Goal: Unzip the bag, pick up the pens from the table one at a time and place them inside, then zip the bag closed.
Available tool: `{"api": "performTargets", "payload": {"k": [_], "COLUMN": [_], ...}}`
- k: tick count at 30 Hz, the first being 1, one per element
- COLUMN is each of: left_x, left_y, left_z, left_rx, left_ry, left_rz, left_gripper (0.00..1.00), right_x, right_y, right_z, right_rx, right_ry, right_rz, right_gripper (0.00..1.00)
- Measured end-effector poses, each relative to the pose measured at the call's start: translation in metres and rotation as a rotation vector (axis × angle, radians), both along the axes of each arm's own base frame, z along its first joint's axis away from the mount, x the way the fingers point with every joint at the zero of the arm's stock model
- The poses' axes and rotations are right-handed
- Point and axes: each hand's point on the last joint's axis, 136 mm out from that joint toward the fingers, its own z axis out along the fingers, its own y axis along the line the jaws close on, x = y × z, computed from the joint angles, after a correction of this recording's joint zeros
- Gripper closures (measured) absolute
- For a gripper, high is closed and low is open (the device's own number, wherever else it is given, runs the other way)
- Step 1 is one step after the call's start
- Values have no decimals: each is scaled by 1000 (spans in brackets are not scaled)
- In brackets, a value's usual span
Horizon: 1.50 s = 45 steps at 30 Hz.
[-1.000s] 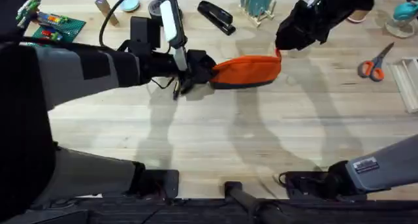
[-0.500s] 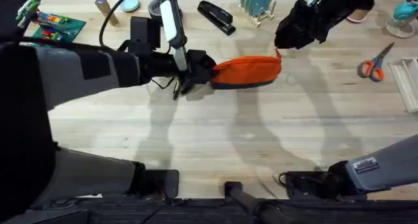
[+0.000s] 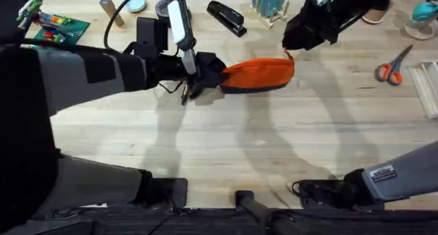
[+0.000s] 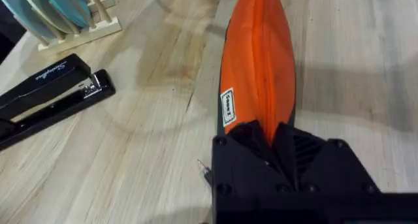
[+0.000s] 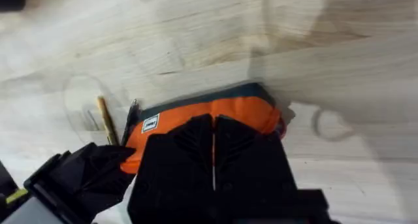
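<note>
The orange bag (image 3: 259, 75) lies mid-table with its zipper on top. My left gripper (image 3: 207, 72) is shut on its left end; in the left wrist view the black fingers (image 4: 307, 155) clamp the end of the bag (image 4: 258, 67). My right gripper (image 3: 299, 36) holds the red zipper pull at the bag's right end. Its fingers (image 5: 189, 145) are pressed together above the bag (image 5: 245, 110). Two pens lie by the bag's left end, under the left gripper: a yellow one (image 5: 104, 119) and a black one (image 5: 132, 114), also seen as pens (image 3: 184, 94).
A black stapler (image 3: 226, 17) and a plate rack (image 3: 270, 5) stand at the back. Orange-handled scissors (image 3: 392, 67) lie at the right, and a green brick board (image 3: 58, 26) at the back left. The stapler (image 4: 46, 100) is close to the bag.
My right gripper has shifted slightly to the left. The left gripper and the bag have not moved.
</note>
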Motion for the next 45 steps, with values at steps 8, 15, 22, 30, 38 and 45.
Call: {"api": "performTargets", "payload": {"k": [8, 15, 22, 30, 38, 45], "left_x": [0, 0, 0, 0, 0, 0], "left_y": [0, 0, 0, 0, 0, 0], "left_z": [0, 0, 0, 0, 0, 0], "left_rx": [0, 1, 2, 2, 2, 2], "left_ry": [1, 0, 0, 0, 0, 0], "left_rz": [0, 1, 2, 2, 2, 2], "left_gripper": [959, 959, 959, 959, 959, 959], "right_x": [2, 0, -2, 0, 5, 6], "right_y": [36, 58, 70, 71, 84, 95], "right_z": [5, 7, 9, 10, 18, 26], "right_rx": [-7, -12, -15, -10, 57, 121], "right_ry": [-76, -114, -139, -150, -186, -210], "right_rz": [136, 213, 261, 266, 291, 318], "right_gripper": [970, 971, 971, 971, 971, 971]}}
